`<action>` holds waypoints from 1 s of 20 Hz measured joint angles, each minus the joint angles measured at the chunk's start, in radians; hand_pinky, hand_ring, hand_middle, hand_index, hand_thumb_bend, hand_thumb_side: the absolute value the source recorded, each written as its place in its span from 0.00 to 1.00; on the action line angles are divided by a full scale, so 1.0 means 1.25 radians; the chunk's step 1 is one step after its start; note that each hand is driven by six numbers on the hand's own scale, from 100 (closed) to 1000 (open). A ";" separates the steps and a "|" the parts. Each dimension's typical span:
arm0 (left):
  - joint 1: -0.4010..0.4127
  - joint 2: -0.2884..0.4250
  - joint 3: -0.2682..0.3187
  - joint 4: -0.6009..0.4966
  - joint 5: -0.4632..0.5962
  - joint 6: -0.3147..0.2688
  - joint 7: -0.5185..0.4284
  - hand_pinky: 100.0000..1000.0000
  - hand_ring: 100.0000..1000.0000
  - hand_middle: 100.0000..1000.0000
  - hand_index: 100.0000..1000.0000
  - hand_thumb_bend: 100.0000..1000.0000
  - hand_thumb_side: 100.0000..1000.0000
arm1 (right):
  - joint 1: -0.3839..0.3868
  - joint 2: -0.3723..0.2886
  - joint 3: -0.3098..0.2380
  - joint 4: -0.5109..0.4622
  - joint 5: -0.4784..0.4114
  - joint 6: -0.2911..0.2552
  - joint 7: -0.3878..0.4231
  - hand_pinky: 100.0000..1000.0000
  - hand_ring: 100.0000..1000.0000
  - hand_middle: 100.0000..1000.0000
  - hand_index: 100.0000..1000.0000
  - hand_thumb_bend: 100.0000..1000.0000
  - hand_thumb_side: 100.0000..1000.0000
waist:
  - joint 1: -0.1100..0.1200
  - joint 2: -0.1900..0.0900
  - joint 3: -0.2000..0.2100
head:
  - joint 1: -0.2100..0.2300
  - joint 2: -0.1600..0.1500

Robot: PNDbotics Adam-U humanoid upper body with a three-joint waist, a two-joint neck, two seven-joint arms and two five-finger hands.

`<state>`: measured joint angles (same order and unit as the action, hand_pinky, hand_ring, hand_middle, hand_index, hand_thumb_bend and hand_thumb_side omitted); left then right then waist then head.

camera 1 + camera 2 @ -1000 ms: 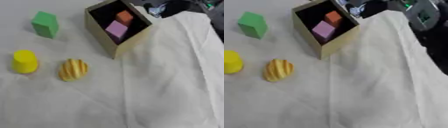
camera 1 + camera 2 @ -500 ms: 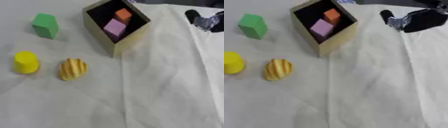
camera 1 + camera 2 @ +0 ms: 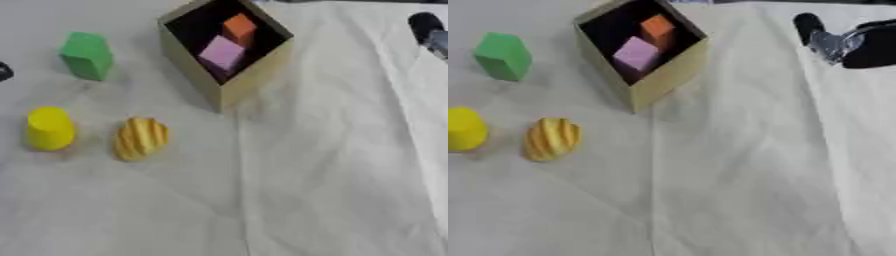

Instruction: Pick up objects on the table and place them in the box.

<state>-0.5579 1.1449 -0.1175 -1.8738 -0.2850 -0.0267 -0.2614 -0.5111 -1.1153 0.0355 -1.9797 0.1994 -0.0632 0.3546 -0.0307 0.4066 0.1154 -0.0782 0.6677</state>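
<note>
A tan open box [image 3: 194, 62] stands at the top centre, with an orange block [image 3: 239, 29] and a purple block [image 3: 221, 52] inside it. On the cloth to its left are a green block [image 3: 86, 55], a yellow cup-shaped piece [image 3: 48, 128] and a ridged yellow-orange piece [image 3: 140, 138]. My right hand [image 3: 846, 42] hovers at the upper right, well apart from the box, fingers extended and holding nothing. Only a dark tip of my left hand [image 3: 4, 71] shows at the left edge, near the green block.
A creased white cloth [image 3: 332, 165] covers the table. Its whole right half and lower part carry no objects.
My right hand has drawn away from the box top toward the right edge. The dark tip at the left edge has newly appeared. The blocks on the cloth have not moved.
</note>
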 measured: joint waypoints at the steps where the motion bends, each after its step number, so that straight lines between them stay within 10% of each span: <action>1: -0.014 0.000 -0.007 0.014 -0.007 -0.008 -0.031 0.87 0.85 0.79 0.89 0.58 0.45 | 0.002 0.000 -0.001 0.000 0.000 0.001 -0.001 0.92 0.86 0.74 0.91 0.00 0.53 | 0.000 0.000 0.000 | 0.001 0.000; 20: -0.165 -0.047 -0.141 0.272 -0.089 -0.095 -0.309 0.87 0.82 0.77 0.88 0.56 0.31 | -0.006 0.000 -0.003 0.004 0.003 0.005 -0.006 0.90 0.85 0.73 0.89 0.00 0.53 | 0.006 -0.011 0.000 | 0.005 0.007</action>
<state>-0.7647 1.0857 -0.2940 -1.5334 -0.3965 -0.1457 -0.6472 -0.5187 -1.1153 0.0319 -1.9742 0.2037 -0.0565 0.3465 -0.0236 0.3923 0.1159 -0.0714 0.6764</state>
